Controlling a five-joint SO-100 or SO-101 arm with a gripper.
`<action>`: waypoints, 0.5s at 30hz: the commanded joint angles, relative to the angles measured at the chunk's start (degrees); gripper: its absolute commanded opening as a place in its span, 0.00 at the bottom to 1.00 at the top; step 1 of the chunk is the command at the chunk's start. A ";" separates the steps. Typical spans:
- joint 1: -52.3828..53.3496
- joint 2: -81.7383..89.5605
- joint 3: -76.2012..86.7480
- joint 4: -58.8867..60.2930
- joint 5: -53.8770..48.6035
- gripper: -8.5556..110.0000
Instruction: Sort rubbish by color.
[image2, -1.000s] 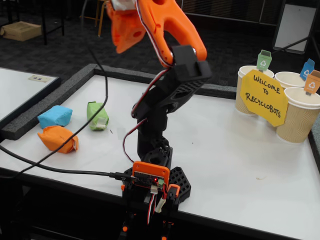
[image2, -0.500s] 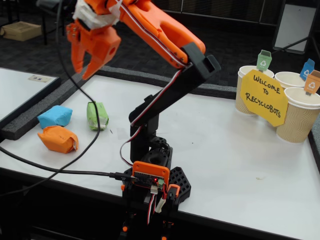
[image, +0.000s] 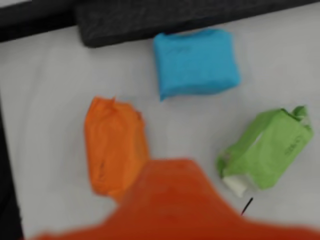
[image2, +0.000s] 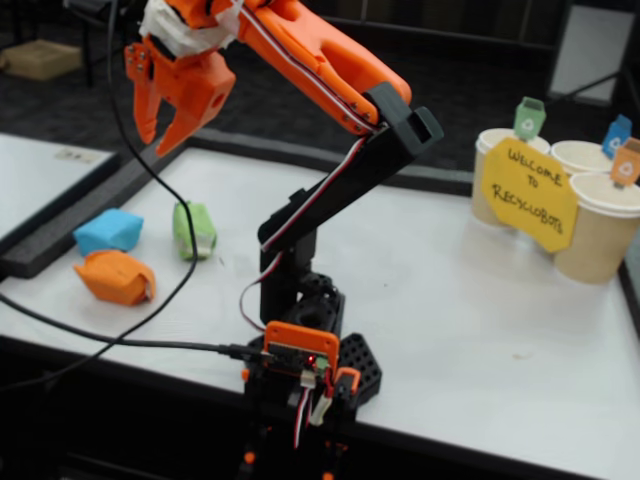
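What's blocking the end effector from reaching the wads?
Nothing visible. The end effector hangs open in clear air above the blue wad, orange wad and green wad.

Place: demo booth or lab | Evidence: yellow "Welcome to Recyclobots" sign (image2: 528, 193), white table (image2: 480, 330), dark carpet (image2: 100, 95)

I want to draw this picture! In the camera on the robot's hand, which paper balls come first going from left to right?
Crumpled orange paper wad → crumpled light blue paper wad → crumpled green paper wad with white tape.
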 joint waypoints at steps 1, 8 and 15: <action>3.25 -1.76 -0.35 -4.04 -0.70 0.08; 4.39 -12.57 -0.44 -9.23 -0.70 0.08; 4.83 -24.52 -4.92 -9.05 -2.37 0.08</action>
